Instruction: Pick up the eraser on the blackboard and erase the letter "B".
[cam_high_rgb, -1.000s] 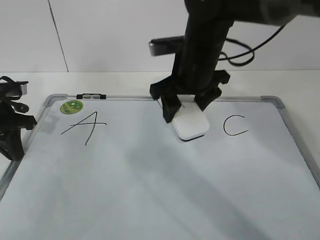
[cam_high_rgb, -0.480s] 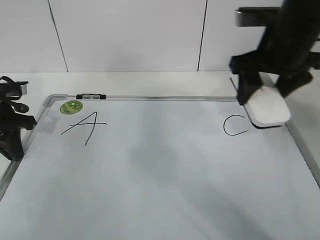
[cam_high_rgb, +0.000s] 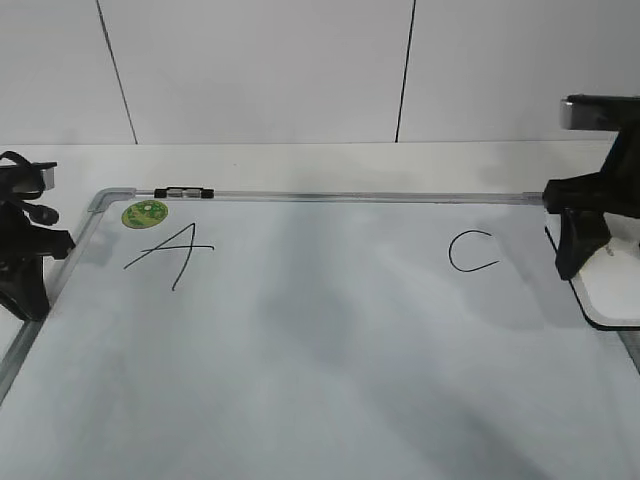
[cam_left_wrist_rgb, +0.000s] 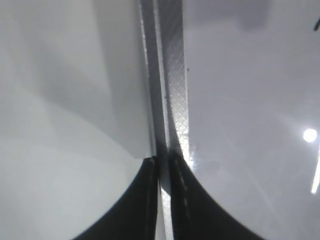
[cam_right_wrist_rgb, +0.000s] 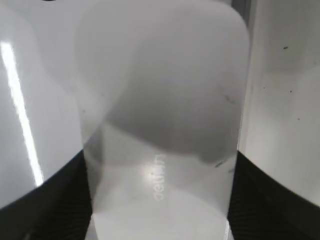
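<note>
One eraser (cam_right_wrist_rgb: 162, 125) lies lengthwise between right end effector (cam_right_wrist_rgb: 160, 200) fingers.

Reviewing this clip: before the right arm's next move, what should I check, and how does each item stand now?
1. "B" gone between the "A" and "C": ok.
2. "A" and "C" intact: ok.
3. Eraser between the right tool's fingers: ok.
4. Eraser resting on the board or lifted: lifted.
5. Left tool shut, over the board's frame: ok.
</note>
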